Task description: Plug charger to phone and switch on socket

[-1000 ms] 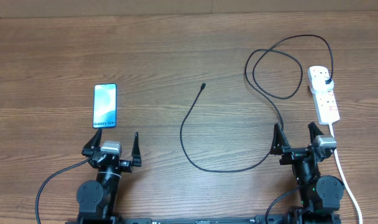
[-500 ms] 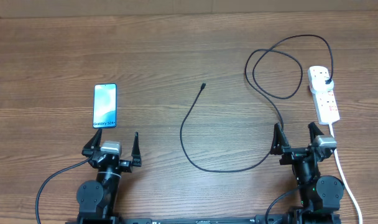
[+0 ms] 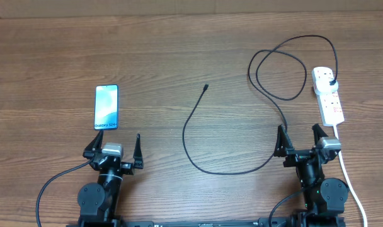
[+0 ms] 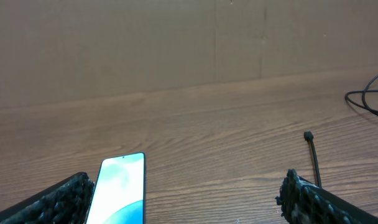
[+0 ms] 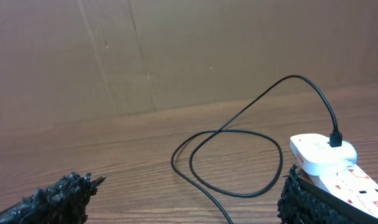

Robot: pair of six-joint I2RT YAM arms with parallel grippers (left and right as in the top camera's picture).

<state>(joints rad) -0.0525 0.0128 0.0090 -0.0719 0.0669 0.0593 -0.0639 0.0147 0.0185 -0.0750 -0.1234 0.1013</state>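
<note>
Both grippers: left gripper and right gripper are spread wide and empty.
Phone: phone lies flat just beyond the left gripper.
Charger: charger is plugged into the socket; its connector tip lies mid-table, well apart from the phone.
Advice: pinch just behind the tip, keeping it level.

Even, soft light; sharp frames.

Phone left; charger centre; socket far right

You find open table between the phone and the charger, whose loops crowd the socket on its left.
</note>
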